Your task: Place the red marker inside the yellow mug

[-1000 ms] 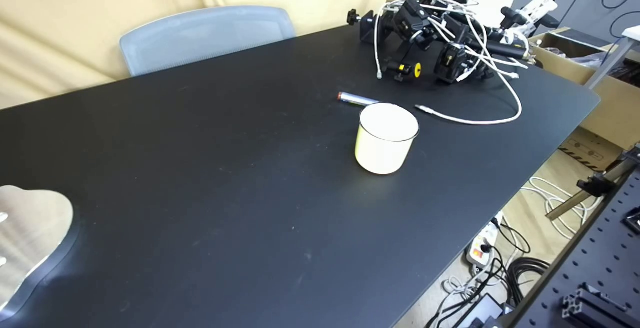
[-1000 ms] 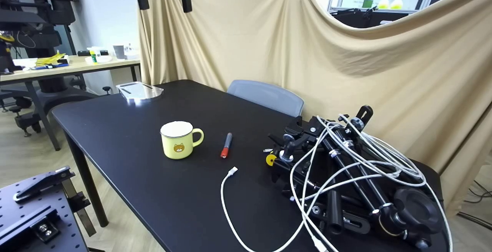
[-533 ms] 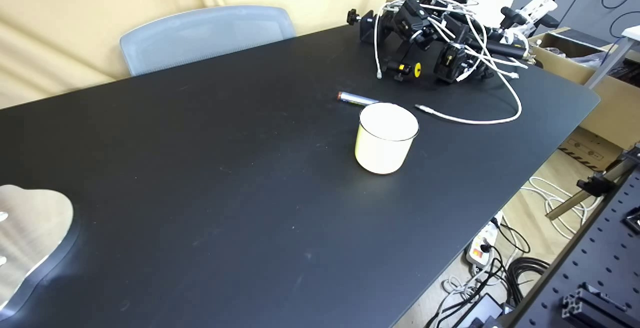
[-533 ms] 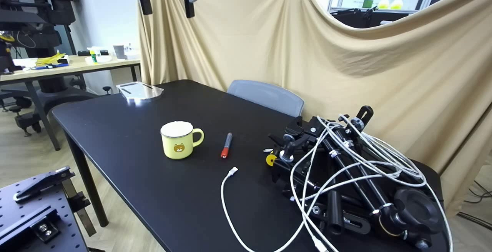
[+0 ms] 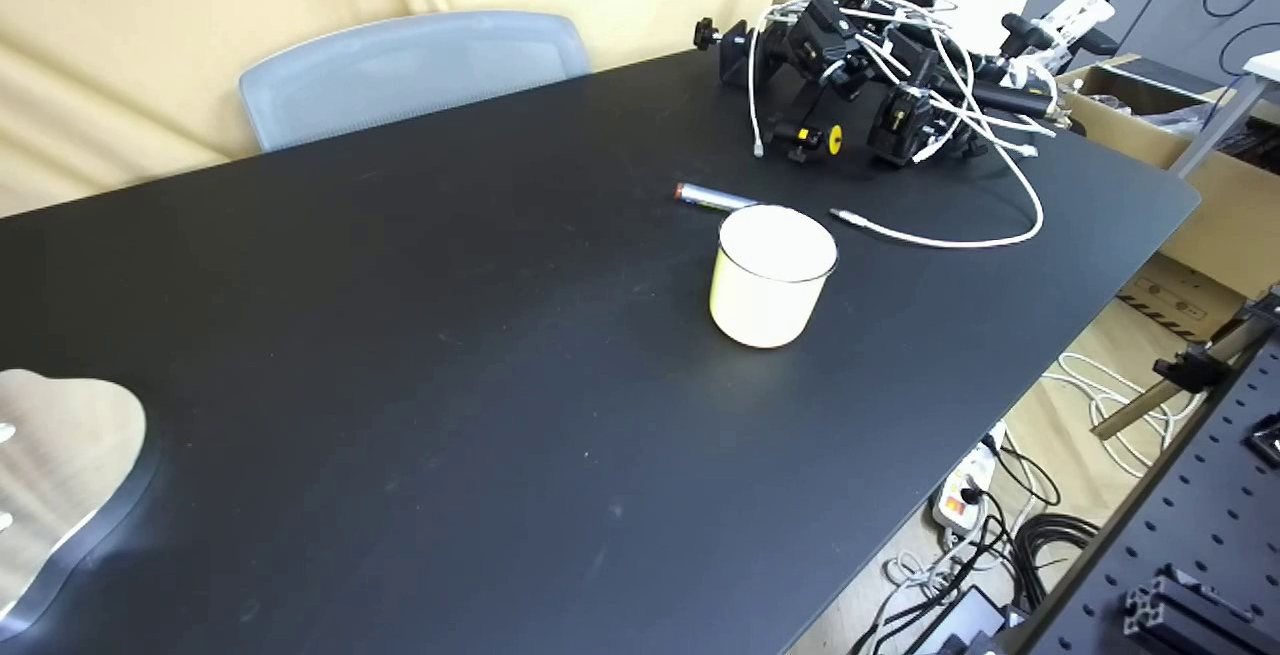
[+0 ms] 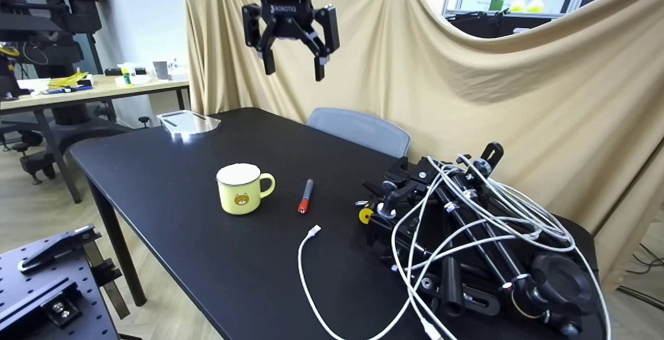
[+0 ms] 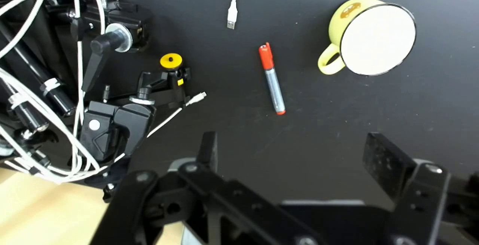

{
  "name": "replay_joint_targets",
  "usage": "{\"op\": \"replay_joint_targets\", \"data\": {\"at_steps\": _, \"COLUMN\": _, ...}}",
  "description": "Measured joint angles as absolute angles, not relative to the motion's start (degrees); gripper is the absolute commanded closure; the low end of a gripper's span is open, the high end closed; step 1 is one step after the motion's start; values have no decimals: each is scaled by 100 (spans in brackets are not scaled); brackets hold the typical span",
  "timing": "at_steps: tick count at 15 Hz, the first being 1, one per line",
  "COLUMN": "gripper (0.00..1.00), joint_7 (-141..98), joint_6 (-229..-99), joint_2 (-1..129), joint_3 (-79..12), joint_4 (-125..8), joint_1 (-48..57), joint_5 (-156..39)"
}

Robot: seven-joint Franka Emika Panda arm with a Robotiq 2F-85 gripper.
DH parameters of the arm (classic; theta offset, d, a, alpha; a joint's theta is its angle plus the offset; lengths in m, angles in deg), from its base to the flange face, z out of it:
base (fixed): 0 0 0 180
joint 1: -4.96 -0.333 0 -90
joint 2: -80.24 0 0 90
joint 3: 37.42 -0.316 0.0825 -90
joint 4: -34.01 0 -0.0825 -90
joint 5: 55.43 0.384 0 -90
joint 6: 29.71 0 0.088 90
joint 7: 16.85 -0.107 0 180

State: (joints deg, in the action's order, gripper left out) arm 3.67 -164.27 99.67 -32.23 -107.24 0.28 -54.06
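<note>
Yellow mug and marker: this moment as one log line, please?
gripper: open, holding nothing, above table | yellow mug: upright on table | red marker: lying on table, apart from mug | task: not yet done

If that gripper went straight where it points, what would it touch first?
Probably the black tabletop near the red marker, maybe the marker itself: the gripper points down, but depth is unclear.

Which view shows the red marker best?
Wrist view: seen from above, the red marker shows whole, largest and unobstructed. In an exterior view the red marker is whole but smaller; in an exterior view the yellow mug hides its capped end.
</note>
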Motion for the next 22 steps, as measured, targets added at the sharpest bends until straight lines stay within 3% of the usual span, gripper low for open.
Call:
{"op": "replay_joint_targets", "data": {"at_steps": 9, "gripper": 0, "joint_7": 428, "joint_6": -16459, "joint_2": 7737, "joint_3": -3455, "joint_4": -9655, "joint_1": 121, "joint_5": -5568}}
{"op": "replay_joint_targets", "data": {"at_steps": 22, "gripper": 0, "joint_7": 267, "joint_6": -16652, "joint_2": 6562, "joint_3": -3692, "joint_4": -9161, "joint_1": 172, "joint_5": -6440}}
